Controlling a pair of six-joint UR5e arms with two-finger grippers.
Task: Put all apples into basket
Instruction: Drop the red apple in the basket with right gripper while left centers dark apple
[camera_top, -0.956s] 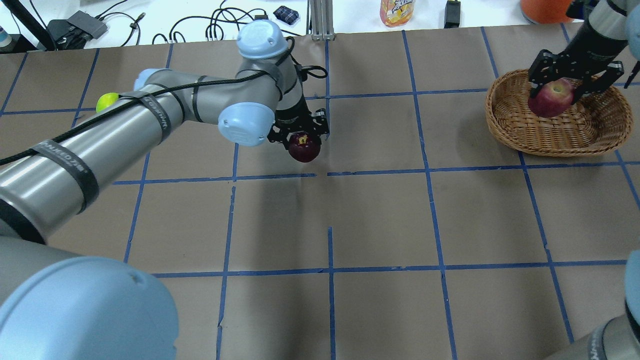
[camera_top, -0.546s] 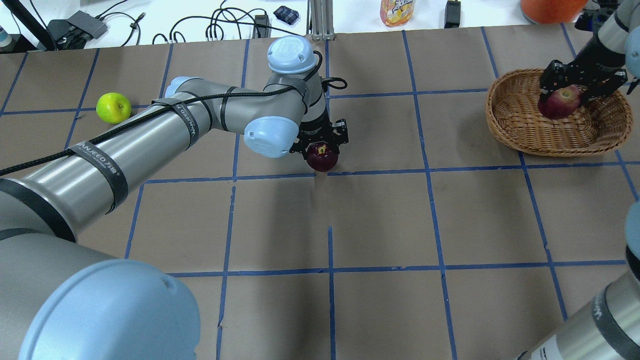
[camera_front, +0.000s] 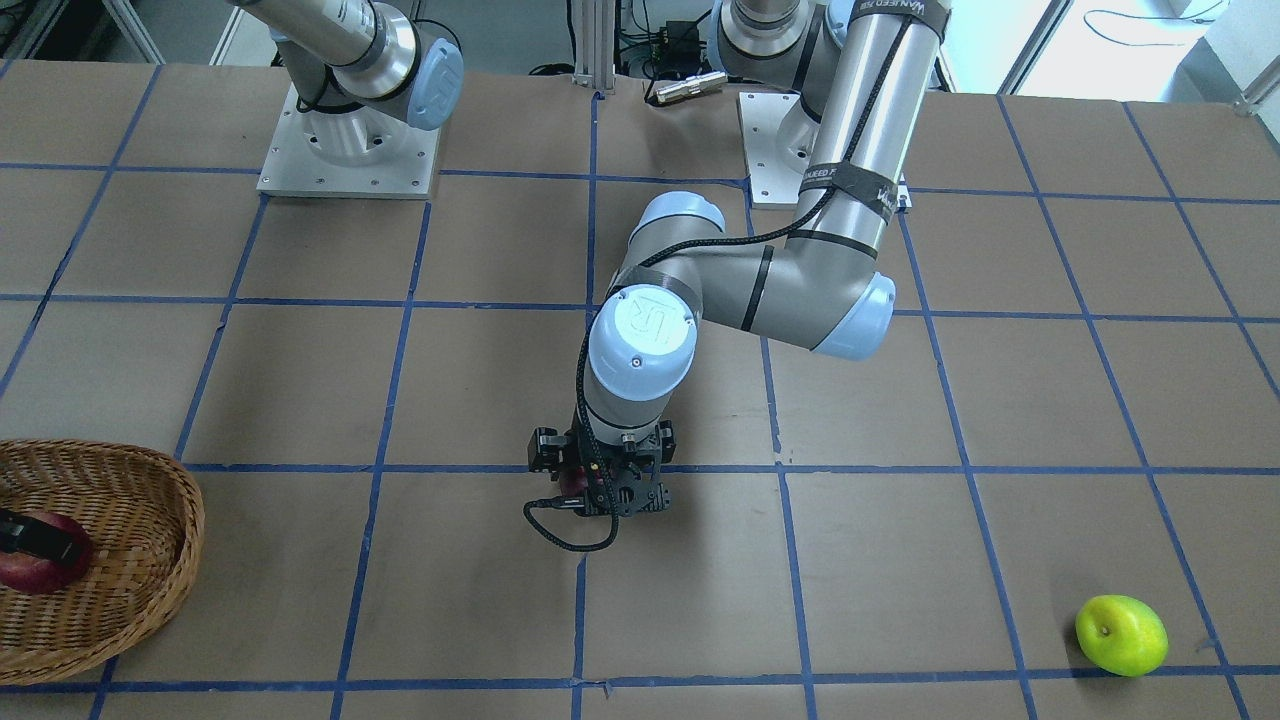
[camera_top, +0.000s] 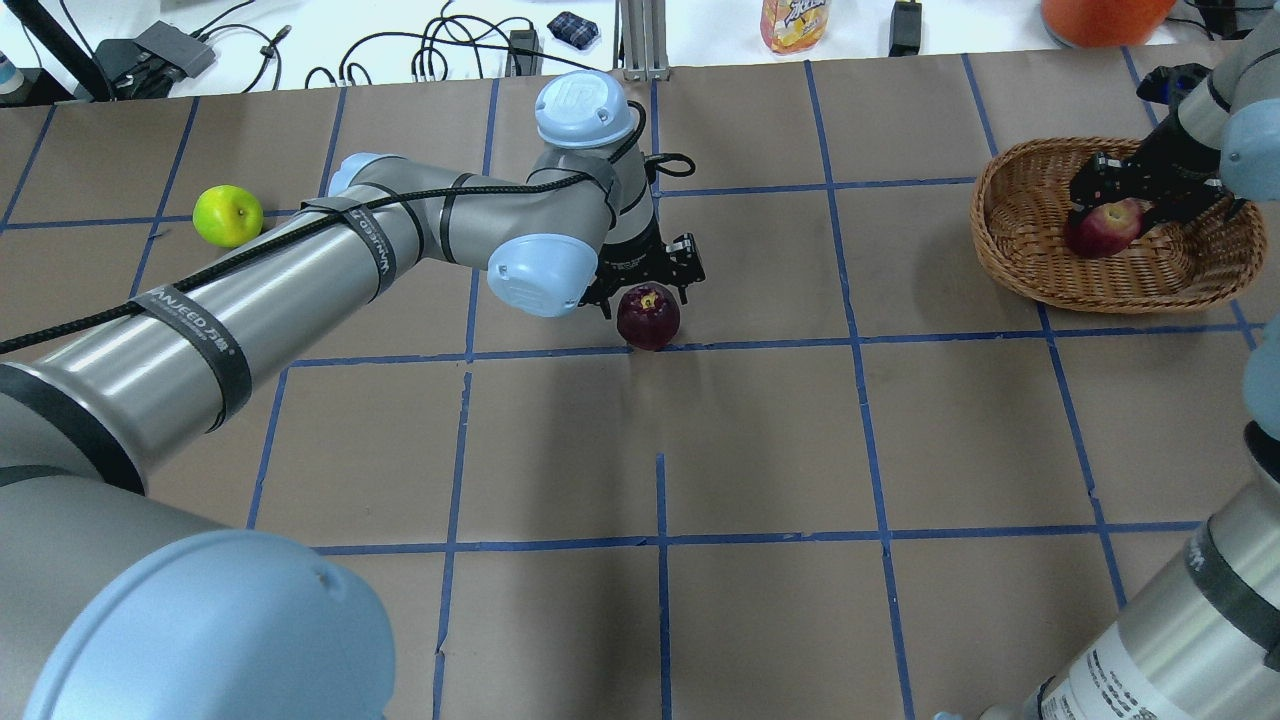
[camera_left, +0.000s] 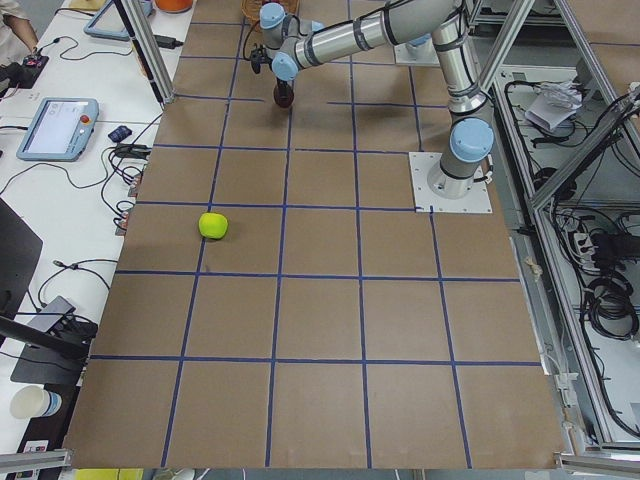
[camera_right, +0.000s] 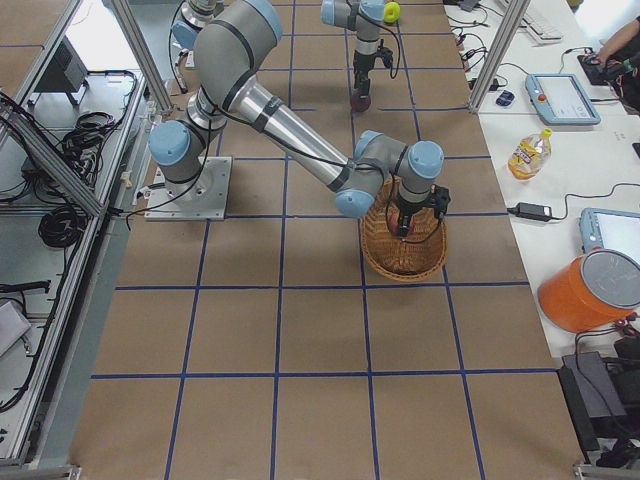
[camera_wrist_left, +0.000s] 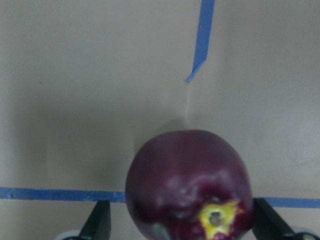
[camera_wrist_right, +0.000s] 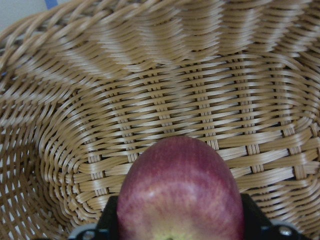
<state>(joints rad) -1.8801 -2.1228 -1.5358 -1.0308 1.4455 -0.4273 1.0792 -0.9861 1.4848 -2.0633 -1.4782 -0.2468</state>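
The left hand stands spread over the dark apple, a finger on either side; the wrist view shows a sliver of bench between one fingertip and the skin. The right hand is pressed onto the red apple, its black fingers flush against both flanks.

From the left of the overhead view, the green apple sits alone on the bench. It is smooth, glossy and lime-bright, and well apart from everything else. The bench is covered in matt brown paper ruled into squares by blue tape.

The left arm's brushed-metal tube carries a black band with white lettering that reads roughly "WANEED", and the pale blue joint cap bears a "UR" mark.

Near the middle, the dark apple is round and maroon-purple, with a waxy sheen and a yellow starburst round its stem pit. It lies beside a tape line, with its shadow directly beneath it.

At the right is the basket, a shallow oval of brown wicker whose flat strands are woven over upright ribs. The red apple is its only content. Its skin is finely streaked and it is low inside, near the middle. Whether it rests on the weave I cannot tell.
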